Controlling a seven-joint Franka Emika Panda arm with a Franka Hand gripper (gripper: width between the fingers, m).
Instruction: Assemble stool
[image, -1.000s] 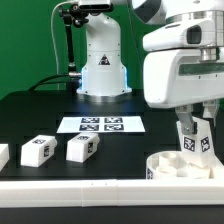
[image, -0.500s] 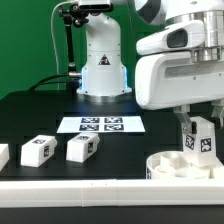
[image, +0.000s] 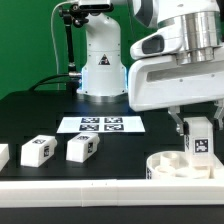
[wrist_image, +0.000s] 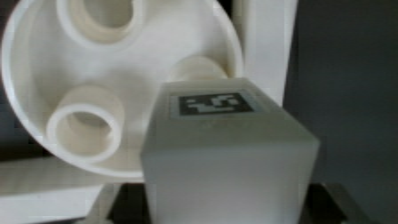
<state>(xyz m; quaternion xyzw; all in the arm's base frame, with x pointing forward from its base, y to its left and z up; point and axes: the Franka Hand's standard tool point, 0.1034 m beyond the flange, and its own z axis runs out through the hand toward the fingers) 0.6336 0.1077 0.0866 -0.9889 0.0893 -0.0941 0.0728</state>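
At the exterior view's right, the gripper (image: 199, 130) is seen closed on a leg (image: 200, 146), which is clamped between the two fingers and kept upright, with its tag turned to the camera. This leg is held just over the seat (image: 168, 166), above the seat's part nearest the exterior view's right; whether the two are touching cannot be told. The seat is laid flat on the black table (image: 40, 110), close to the white rail (image: 90, 190) at the front. In the wrist view, a round socket (wrist_image: 89, 128) is shown in the seat (wrist_image: 54, 70) beyond the held leg (wrist_image: 231, 160). A loose leg (image: 37, 150) and a second loose leg (image: 82, 148) are laid on the table toward the exterior view's left, well apart from the seat. The marker board (image: 102, 124) is placed behind them.
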